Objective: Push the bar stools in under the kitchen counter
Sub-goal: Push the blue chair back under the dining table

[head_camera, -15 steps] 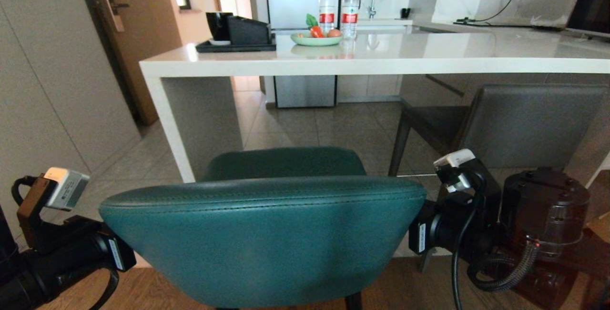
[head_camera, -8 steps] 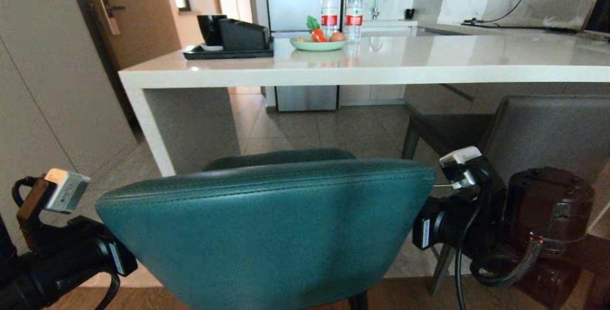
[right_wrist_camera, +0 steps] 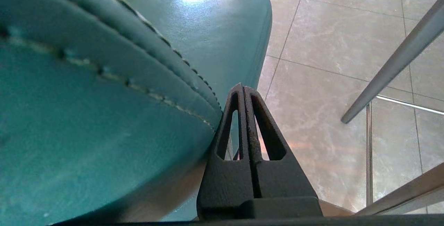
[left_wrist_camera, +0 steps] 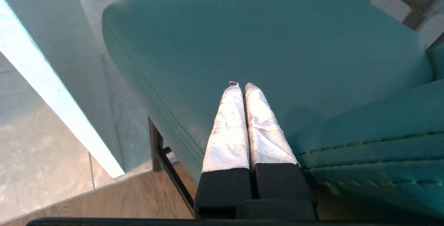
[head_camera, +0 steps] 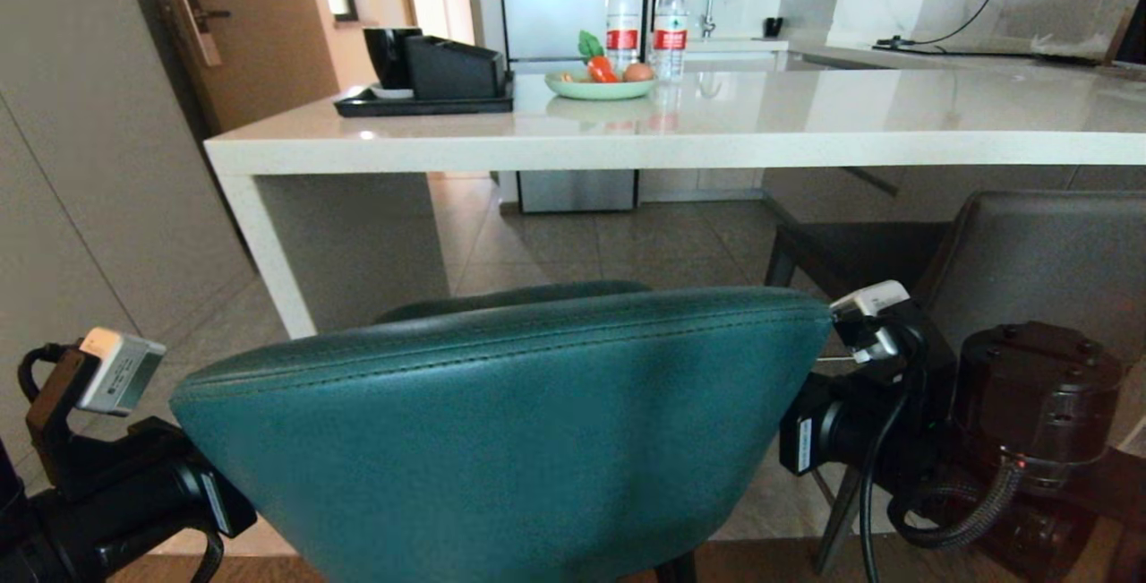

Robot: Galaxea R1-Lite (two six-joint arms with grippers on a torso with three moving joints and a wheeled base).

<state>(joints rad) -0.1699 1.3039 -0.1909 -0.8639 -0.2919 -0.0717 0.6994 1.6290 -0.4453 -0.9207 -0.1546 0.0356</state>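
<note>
The teal bar stool (head_camera: 501, 422) fills the near middle of the head view, its curved back toward me and its seat (left_wrist_camera: 263, 45) pointing at the kitchen counter (head_camera: 716, 140). My left arm (head_camera: 125, 493) sits at the back's left end and my right arm (head_camera: 850, 431) at its right end. The left gripper (left_wrist_camera: 241, 85) is shut, its taped fingers lying over the seat beside the backrest. The right gripper (right_wrist_camera: 242, 88) is shut too, pressed along the backrest's outer side. The dark-grey bar stool (head_camera: 1030, 261) stands at the right, its seat partly under the counter.
The counter's white slab end leg (head_camera: 260, 243) stands ahead on the left, close to the teal seat's corner. A grey cabinet wall (head_camera: 81, 162) runs along the left. On the counter are a black tray (head_camera: 425, 99), a green plate (head_camera: 600, 86) and two bottles (head_camera: 622, 10). The grey stool's legs (right_wrist_camera: 392, 59) are near my right gripper.
The whole view has shifted: the counter and its end leg have come nearer and lower. The teal stool keeps its place between my arms and stands closer to the counter.
</note>
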